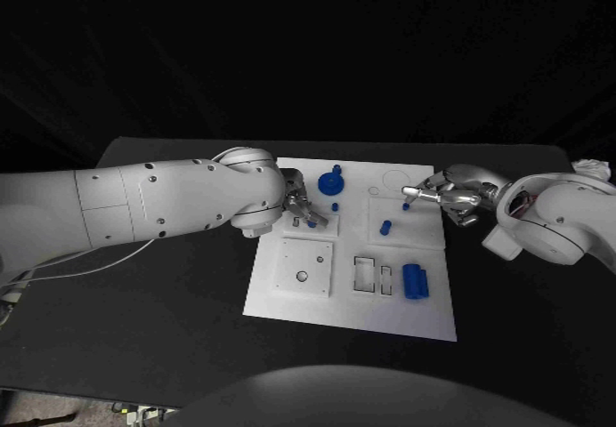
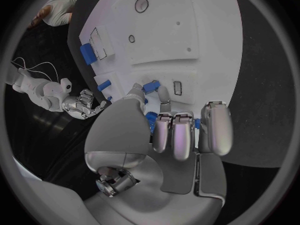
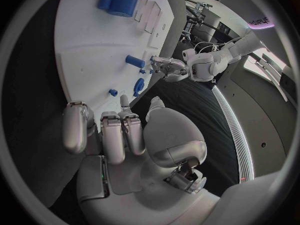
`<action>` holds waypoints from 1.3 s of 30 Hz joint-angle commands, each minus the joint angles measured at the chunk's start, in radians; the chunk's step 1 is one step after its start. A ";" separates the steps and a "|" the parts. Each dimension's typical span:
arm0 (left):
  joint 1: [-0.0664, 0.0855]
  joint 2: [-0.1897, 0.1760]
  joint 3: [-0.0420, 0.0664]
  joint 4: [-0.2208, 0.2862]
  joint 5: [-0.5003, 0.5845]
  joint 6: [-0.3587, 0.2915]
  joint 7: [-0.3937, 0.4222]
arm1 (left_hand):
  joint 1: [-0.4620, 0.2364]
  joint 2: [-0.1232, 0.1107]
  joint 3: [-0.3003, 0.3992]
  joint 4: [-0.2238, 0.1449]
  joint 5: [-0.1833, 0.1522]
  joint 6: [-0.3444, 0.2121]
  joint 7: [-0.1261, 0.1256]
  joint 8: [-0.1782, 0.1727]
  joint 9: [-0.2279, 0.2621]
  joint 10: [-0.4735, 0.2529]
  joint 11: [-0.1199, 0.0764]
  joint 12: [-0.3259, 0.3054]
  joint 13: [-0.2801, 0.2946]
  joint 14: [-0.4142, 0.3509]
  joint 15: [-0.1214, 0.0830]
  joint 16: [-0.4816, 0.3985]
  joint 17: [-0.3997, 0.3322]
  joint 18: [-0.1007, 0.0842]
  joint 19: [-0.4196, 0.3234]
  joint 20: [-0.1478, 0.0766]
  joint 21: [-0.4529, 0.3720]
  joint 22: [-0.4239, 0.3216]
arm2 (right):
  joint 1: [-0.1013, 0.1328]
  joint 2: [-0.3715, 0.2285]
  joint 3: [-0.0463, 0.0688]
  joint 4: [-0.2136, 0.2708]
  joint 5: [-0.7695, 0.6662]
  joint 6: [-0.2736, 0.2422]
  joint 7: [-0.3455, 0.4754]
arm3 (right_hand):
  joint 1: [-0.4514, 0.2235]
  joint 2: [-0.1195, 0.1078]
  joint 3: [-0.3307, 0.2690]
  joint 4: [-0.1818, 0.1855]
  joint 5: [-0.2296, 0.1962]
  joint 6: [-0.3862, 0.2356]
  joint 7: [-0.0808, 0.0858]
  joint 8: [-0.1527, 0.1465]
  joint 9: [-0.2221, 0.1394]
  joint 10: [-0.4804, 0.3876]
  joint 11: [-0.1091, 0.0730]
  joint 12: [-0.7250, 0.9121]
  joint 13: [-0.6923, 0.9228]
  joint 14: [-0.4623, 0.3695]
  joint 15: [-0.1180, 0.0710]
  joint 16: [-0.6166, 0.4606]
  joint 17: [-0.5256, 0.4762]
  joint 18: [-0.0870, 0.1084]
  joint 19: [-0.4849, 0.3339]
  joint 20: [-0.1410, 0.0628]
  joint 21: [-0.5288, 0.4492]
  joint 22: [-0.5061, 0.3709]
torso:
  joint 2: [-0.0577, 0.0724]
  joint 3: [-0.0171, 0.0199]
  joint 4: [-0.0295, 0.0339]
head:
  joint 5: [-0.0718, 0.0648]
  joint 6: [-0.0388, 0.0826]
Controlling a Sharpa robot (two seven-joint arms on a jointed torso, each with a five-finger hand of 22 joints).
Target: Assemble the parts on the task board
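Meanwhile the white board [image 1: 349, 302] carried blue parts; the left hand [image 1: 303, 212] pinched a small blue piece [image 2: 150, 86] at its fingertips, while the right hand [image 1: 443, 196] hovered with curled, empty fingers beside a blue peg [image 1: 404, 205].

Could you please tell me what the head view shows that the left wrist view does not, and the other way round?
Head view alone: the whole blue gear-like wheel standing near the board's far edge, with the left hand beside it. Left wrist view alone: a close look at a small blue piece pinched at that hand's fingertips. Both show the white task board, the two blue cylinders lying side by side on it, and the right hand over the board's far right edge.
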 commanded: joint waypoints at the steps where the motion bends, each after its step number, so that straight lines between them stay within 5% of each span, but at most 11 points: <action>1: -0.002 0.000 -0.002 -0.001 0.000 0.024 -0.011 | 0.008 0.017 0.000 -0.005 -0.003 -0.008 0.001 0.004 0.002 0.088 0.008 -0.001 0.243 0.103 0.006 0.002 0.264 0.008 -0.001 0.006 -0.006 0.152 | -0.001 0.001 0.000 0.000 -0.002 0.018 0.002 | 0.008 -0.002 -0.003 0.000 -0.004 0.000 0.007 -0.006 0.001 0.107 0.006 0.003 0.261 0.104 0.010 0.003 0.263 0.010 -0.008 -0.002 -0.005 0.178 | 0.000 0.0000 -0.0002 | 0.000 0.000; 8: -0.002 -0.001 -0.002 0.001 0.024 0.006 0.041 | 0.103 0.089 0.039 -0.027 0.003 0.021 -0.007 -0.009 -0.032 0.087 0.003 -0.002 0.241 0.103 0.005 0.002 0.264 0.009 -0.001 0.005 -0.009 0.154 | -0.001 0.004 0.000 -0.003 -0.002 0.018 0.002 | 0.008 -0.001 -0.004 0.000 -0.004 0.000 0.007 -0.006 0.001 0.107 0.006 0.003 0.261 0.104 0.010 0.003 0.263 0.011 -0.009 -0.002 -0.006 0.178 | 0.000 0.0003 0.0006 | 0.001 0.000; 12: -0.002 -0.001 -0.002 0.001 0.034 0.005 0.059 | 0.155 0.109 0.053 -0.027 0.045 0.039 -0.008 -0.045 -0.080 0.084 0.003 -0.008 0.237 0.103 0.005 0.002 0.264 0.010 -0.004 0.005 -0.014 0.155 | -0.001 0.005 0.000 -0.004 -0.002 0.018 0.002 | 0.008 -0.001 -0.004 0.000 -0.004 0.000 0.007 -0.006 0.001 0.107 0.006 0.003 0.261 0.104 0.010 0.003 0.263 0.011 -0.010 -0.002 -0.007 0.177 | 0.000 0.0001 0.0000 | 0.001 0.000; 29: -0.002 -0.005 -0.002 0.002 0.056 0.004 0.067 | 0.214 0.129 0.074 -0.025 0.076 0.066 -0.014 -0.066 -0.117 0.081 -0.001 -0.012 0.234 0.103 0.002 0.002 0.264 0.010 -0.005 0.005 -0.017 0.158 | -0.002 0.004 0.000 -0.004 -0.002 0.019 0.001 | 0.009 -0.001 -0.003 0.000 -0.004 0.000 0.007 -0.006 0.001 0.107 0.006 0.003 0.261 0.104 0.010 0.003 0.263 0.011 -0.010 -0.002 -0.007 0.177 | 0.000 0.0000 0.0003 | 0.003 0.000; 39: -0.002 -0.013 -0.002 0.005 0.057 0.008 0.059 | 0.265 0.127 0.110 -0.038 0.035 0.066 -0.014 -0.078 -0.133 0.081 -0.002 -0.013 0.233 0.103 0.001 0.002 0.264 0.010 -0.004 0.003 -0.019 0.160 | -0.002 0.002 0.000 -0.003 -0.002 0.019 0.001 | 0.009 -0.001 -0.003 0.000 -0.004 0.000 0.007 -0.006 0.001 0.107 0.006 0.003 0.261 0.104 0.010 0.003 0.263 0.011 -0.010 -0.002 -0.007 0.177 | 0.001 0.0001 0.0002 | 0.005 0.000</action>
